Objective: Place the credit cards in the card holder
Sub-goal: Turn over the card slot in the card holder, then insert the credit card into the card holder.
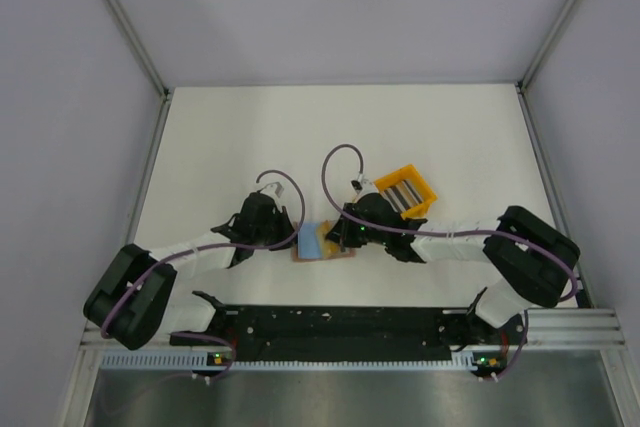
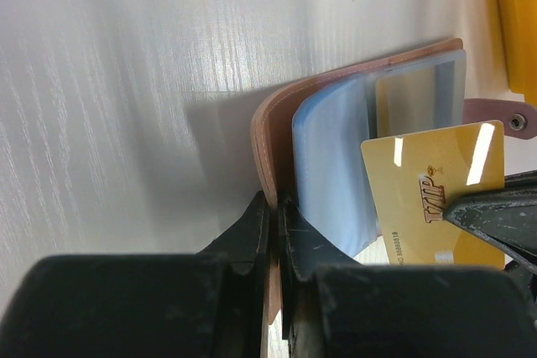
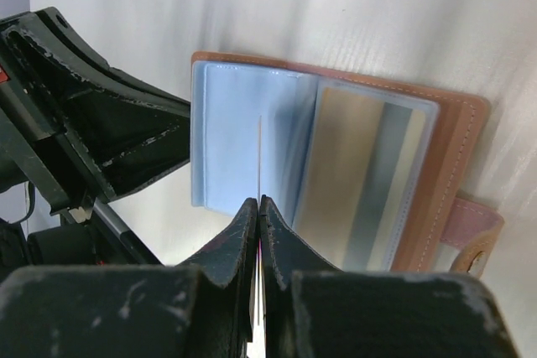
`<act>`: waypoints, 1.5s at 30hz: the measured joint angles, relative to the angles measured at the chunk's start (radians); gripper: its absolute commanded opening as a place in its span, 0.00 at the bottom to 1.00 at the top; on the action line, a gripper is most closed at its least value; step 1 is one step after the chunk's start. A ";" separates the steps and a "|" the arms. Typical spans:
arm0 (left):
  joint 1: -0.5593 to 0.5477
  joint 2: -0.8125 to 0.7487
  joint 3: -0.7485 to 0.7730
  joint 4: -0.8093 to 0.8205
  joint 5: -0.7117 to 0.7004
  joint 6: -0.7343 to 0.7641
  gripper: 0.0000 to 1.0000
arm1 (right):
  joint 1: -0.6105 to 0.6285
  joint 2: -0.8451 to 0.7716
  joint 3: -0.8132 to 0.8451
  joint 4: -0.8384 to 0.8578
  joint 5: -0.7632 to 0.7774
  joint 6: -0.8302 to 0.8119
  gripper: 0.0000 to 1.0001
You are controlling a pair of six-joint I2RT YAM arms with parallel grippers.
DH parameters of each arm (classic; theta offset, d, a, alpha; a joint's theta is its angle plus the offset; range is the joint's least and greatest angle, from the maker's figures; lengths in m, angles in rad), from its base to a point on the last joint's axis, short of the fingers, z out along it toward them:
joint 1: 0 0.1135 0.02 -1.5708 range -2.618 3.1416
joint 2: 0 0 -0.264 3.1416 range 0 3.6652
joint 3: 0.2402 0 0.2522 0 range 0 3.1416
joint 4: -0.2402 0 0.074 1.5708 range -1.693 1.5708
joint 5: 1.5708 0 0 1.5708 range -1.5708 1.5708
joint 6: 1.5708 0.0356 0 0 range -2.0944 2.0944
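Note:
The tan-brown card holder lies open on the table, its light blue plastic sleeves fanned up. My left gripper is shut on the edge of its brown cover. My right gripper is shut on a gold credit card, seen edge-on over the sleeves. Its lower corner lies against the blue sleeve. Another card sits inside a clear sleeve. More credit cards stand in the yellow tray.
The yellow tray stands just behind and right of the card holder, close to my right wrist. The holder's strap with a snap sticks out toward the tray. Both arms crowd the near middle of the white table.

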 measured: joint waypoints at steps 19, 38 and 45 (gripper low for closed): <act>0.002 0.000 -0.003 0.008 0.002 0.000 0.00 | -0.009 0.034 -0.058 0.104 0.070 0.072 0.00; 0.002 0.000 -0.005 0.010 0.005 0.000 0.00 | -0.014 0.058 -0.058 0.114 0.088 0.093 0.00; 0.002 0.000 -0.005 0.011 0.004 0.000 0.00 | -0.018 0.084 -0.058 0.133 0.088 0.123 0.00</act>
